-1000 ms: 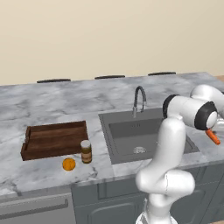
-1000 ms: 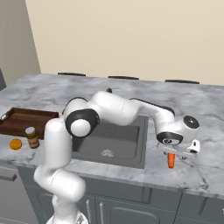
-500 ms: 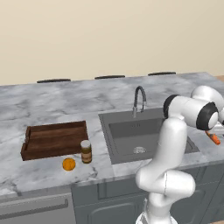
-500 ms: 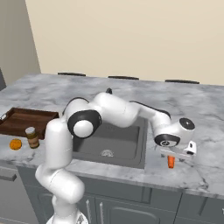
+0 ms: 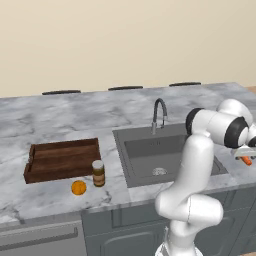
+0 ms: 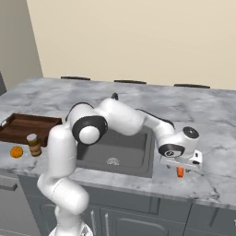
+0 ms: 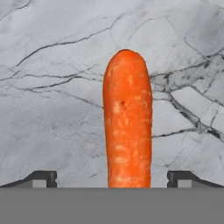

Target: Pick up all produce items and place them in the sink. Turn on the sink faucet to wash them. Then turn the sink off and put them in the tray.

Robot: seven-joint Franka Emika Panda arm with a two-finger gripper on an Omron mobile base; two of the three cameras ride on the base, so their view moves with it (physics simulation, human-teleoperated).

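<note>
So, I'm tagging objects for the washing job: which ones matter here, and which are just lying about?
Job:
carrot, between the open gripper fingers
orange fruit
sink
faucet
tray

Lying about:
brown jar, beside the orange fruit

A kitchen — marble counter [image 5: 60,120], sink [image 5: 165,155], faucet [image 5: 158,114], grey cabinets [image 5: 125,232].

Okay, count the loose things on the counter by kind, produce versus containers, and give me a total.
Produce: 2, the orange and the carrot.
Containers: 2, the jar and the tray.
Total: 4.
</note>
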